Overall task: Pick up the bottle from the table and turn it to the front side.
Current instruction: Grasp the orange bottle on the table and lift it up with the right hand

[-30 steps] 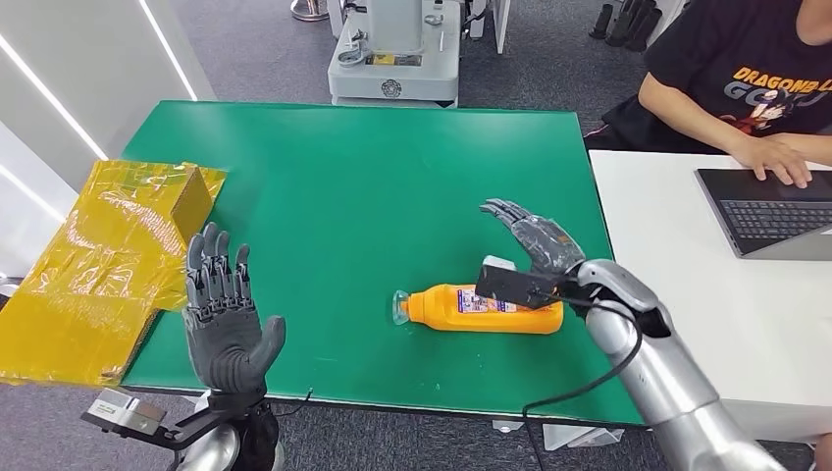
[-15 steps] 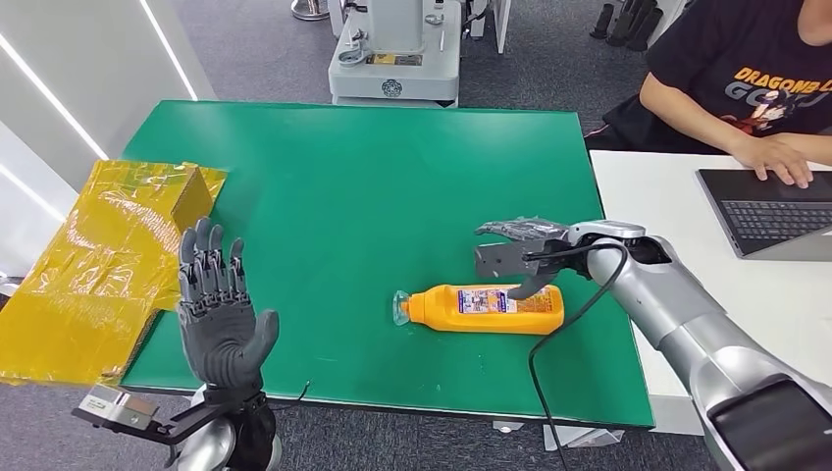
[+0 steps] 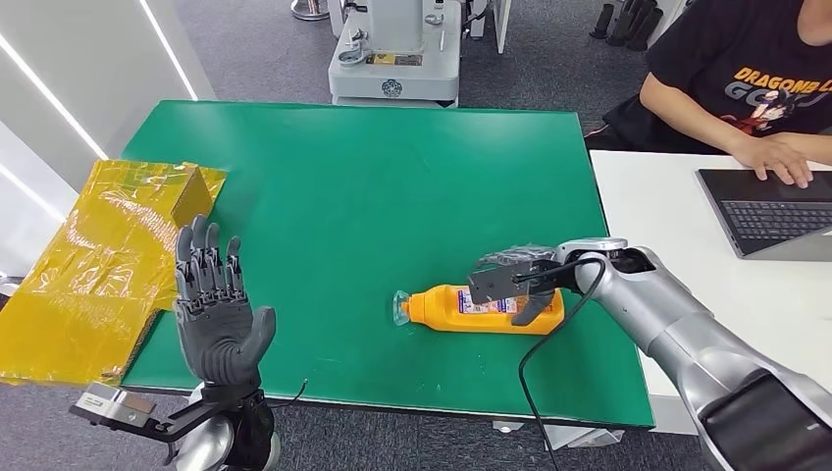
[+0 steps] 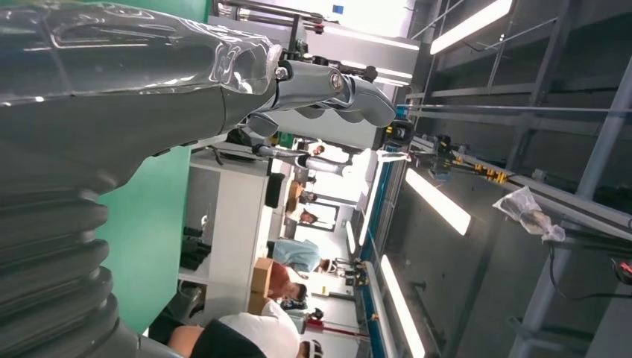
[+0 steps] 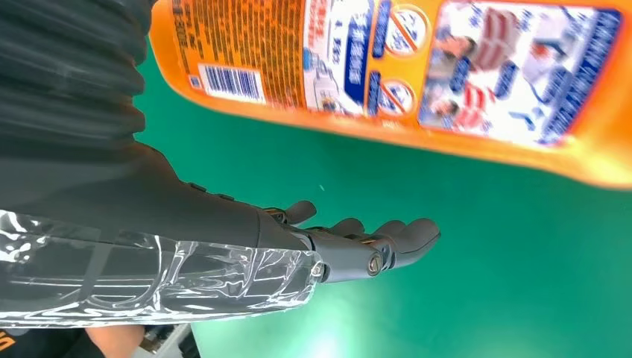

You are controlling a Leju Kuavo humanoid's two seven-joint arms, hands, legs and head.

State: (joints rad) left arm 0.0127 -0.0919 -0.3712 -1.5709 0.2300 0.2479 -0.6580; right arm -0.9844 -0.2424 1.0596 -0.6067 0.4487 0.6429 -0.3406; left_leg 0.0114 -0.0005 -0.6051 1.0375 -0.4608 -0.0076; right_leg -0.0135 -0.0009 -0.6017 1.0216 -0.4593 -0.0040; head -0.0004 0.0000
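An orange bottle (image 3: 461, 310) lies on its side on the green table (image 3: 343, 186), its clear cap pointing to my left and its label facing up. My right hand (image 3: 517, 278) arches over the bottle's thick end, fingers on the far side and thumb across the near side. In the right wrist view the fingers (image 5: 373, 246) are stretched out with a strip of green mat between them and the bottle (image 5: 417, 82), so nothing is gripped. My left hand (image 3: 216, 314) is raised at the table's near left corner, fingers spread and empty; the left wrist view shows its thumb (image 4: 328, 82).
A yellow-wrapped box (image 3: 108, 255) hangs off the table's left edge. A white table on the right carries a laptop (image 3: 775, 211), where a person (image 3: 755, 78) is typing. A grey machine base (image 3: 392, 59) stands beyond the far edge.
My right hand has turned on edge and dropped from beside the bottle's thick end to arch over it. The bottle has not moved. My left hand shifted slightly.
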